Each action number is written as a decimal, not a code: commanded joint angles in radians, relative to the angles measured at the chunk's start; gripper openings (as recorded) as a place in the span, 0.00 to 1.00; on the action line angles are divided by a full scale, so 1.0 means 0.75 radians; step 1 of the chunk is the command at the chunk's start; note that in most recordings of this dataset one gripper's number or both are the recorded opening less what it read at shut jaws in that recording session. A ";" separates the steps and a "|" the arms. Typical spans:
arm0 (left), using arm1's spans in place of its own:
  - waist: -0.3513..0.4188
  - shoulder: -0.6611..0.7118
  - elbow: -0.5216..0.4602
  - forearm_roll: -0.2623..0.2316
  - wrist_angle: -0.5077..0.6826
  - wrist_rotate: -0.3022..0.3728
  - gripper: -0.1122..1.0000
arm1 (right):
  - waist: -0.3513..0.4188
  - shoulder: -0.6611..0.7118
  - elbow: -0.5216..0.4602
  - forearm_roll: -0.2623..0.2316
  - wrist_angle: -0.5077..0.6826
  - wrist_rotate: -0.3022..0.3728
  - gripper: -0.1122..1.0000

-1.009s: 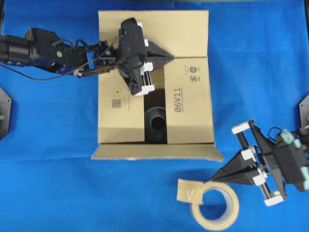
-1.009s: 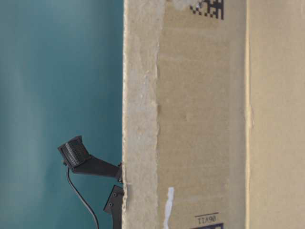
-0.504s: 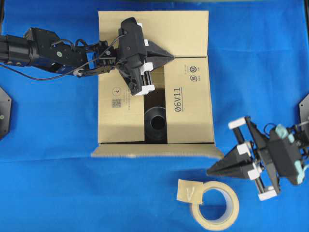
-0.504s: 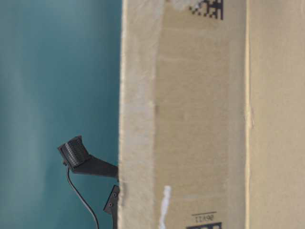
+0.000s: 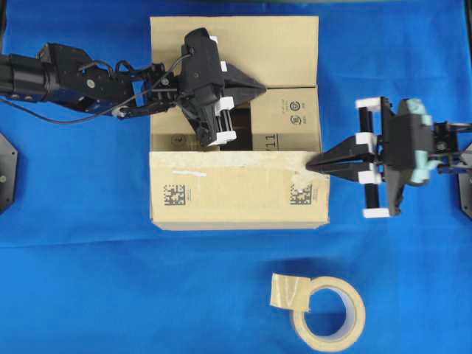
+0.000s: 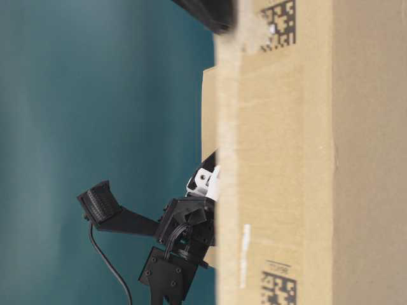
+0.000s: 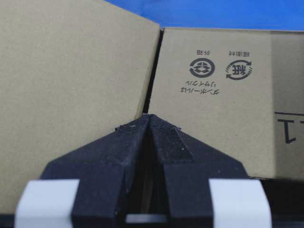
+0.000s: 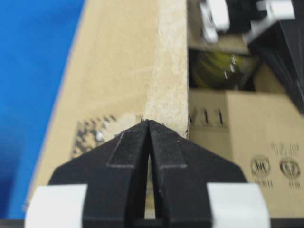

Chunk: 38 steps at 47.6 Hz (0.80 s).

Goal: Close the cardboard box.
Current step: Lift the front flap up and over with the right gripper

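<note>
Blue cloth table (image 5: 88,295). Right gripper (image 5: 313,164) clenched, empty, tips pressing near flap (image 5: 236,188) of cardboard box (image 5: 295,51) down. Left gripper (image 5: 254,87) clenched, empty, pinning inner flaps. Far flap beyond left tips lying open: folding that next. Tape roll (image 5: 328,317) sitting well in front of right gripper.

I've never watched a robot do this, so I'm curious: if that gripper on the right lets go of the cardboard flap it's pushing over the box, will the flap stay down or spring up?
Probably it lifts somewhat. The flap looks like stiff corrugated board, hinged only at a crease, and nothing tapes it. The right gripper merely presses its corner with closed fingertips. The cardboard box seems unlikely to slide, being broad and flat-bottomed.
</note>
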 commanded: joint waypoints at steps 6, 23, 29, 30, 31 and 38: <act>-0.008 -0.025 -0.010 -0.002 -0.008 -0.002 0.10 | -0.012 0.135 -0.027 0.037 -0.002 0.004 0.10; -0.018 -0.063 -0.027 -0.002 0.012 -0.006 0.10 | -0.012 0.192 -0.051 0.061 -0.004 0.004 0.10; -0.031 -0.131 -0.055 -0.002 0.074 -0.006 0.10 | -0.012 0.192 -0.053 0.061 -0.004 0.004 0.10; -0.031 -0.145 -0.061 -0.002 0.088 -0.004 0.10 | -0.012 0.192 -0.053 0.061 -0.004 0.004 0.10; -0.031 -0.160 -0.070 -0.002 0.104 -0.002 0.10 | -0.012 0.192 -0.053 0.061 -0.004 0.004 0.10; -0.020 -0.260 -0.135 -0.002 0.274 0.043 0.10 | -0.012 0.192 -0.053 0.061 -0.006 0.004 0.10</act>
